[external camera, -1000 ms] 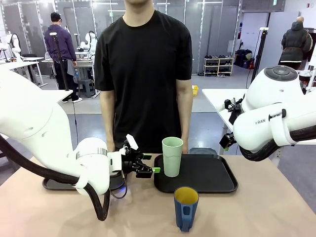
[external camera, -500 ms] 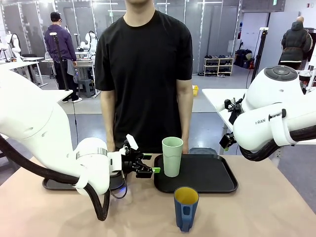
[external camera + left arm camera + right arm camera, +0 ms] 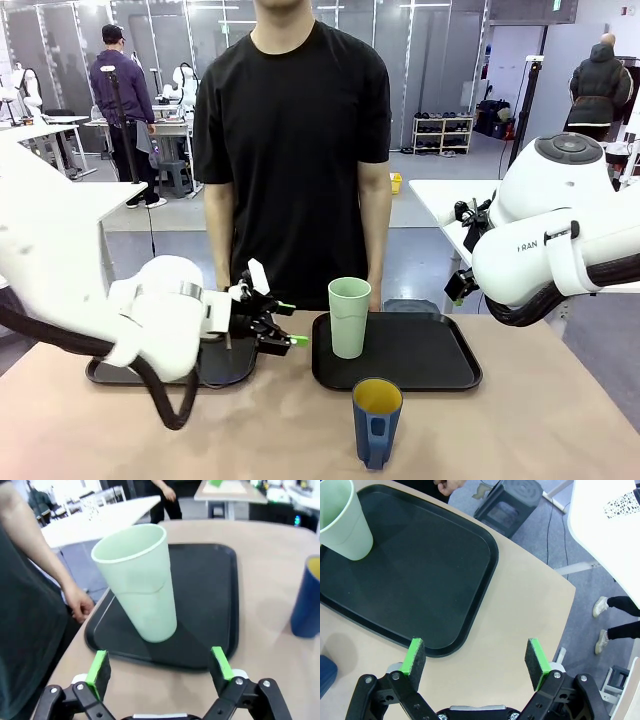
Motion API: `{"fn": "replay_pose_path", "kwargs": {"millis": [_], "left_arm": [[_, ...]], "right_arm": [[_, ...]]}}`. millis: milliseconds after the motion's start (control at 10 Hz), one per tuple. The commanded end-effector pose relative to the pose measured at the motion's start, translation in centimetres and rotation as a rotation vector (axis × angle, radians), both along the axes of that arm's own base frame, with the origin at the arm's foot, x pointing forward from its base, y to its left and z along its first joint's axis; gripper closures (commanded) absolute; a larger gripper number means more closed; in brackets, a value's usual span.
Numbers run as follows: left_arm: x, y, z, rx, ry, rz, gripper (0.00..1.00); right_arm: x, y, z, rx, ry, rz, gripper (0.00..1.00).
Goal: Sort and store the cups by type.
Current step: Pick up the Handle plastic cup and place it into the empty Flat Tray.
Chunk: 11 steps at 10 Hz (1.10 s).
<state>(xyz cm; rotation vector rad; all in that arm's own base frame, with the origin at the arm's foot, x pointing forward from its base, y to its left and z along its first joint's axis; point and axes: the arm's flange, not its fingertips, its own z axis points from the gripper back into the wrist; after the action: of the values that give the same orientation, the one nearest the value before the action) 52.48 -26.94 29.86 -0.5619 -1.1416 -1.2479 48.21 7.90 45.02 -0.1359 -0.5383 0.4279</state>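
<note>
Standing on the left part of a black tray (image 3: 425,352), the tumbler (image 3: 349,317) is upright and empty in the front view, with the person (image 3: 290,150) right behind it at the far edge of the table (image 3: 520,430). The left gripper (image 3: 290,323) hangs just beside the tumbler on its left, apart from it, its fingers spread and holding nothing. Under the left arm (image 3: 150,325) lies a second tray (image 3: 105,373). The mug (image 3: 376,420) stands on the bare table on the robot's side of the tray, apart from it, handle toward the camera, yellow inside showing. The right arm (image 3: 555,245) is raised off to the right, well apart from both cups.

From the left wrist, the left gripper (image 3: 160,664) has its green pads (image 3: 99,666) set wide, with nothing between them. The tumbler (image 3: 137,585) rises ahead of them on the tray (image 3: 212,587), near the tray's edge closest to the gripper. The mug (image 3: 307,600) is at the right edge, on the table beside the tray. A hand (image 3: 79,603) of the person hangs at the left, near the tray's corner.

From the right wrist, the right gripper (image 3: 475,662) is also spread wide and empty, above the table close to a tray (image 3: 420,575) corner. The tumbler (image 3: 342,522) stands at the tray's far end, well apart from this gripper. A corner of the mug (image 3: 325,672) shows at lower left. A stool (image 3: 512,500) stands on the floor beyond the table.
</note>
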Motion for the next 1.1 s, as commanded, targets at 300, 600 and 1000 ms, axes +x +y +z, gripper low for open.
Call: {"fn": "replay_pose_path", "kwargs": {"millis": [300, 600, 1000], "left_arm": [[-4.3, 7.3, 4.8, 0.381, -0.048, 0.035, 0.00], [-6.5, 10.8, 7.2, 0.562, -0.082, 0.034, 0.00], [-8.8, 15.8, 9.8, 0.790, -0.053, 0.060, 0.00]], "right_arm": [[0.0, 0.0, 0.0, -0.002, -0.001, 0.002, 0.00], [0.0, 0.0, 0.0, -0.002, -0.001, 0.002, 0.00], [0.0, 0.0, 0.0, -0.002, -0.001, 0.002, 0.00]]}}
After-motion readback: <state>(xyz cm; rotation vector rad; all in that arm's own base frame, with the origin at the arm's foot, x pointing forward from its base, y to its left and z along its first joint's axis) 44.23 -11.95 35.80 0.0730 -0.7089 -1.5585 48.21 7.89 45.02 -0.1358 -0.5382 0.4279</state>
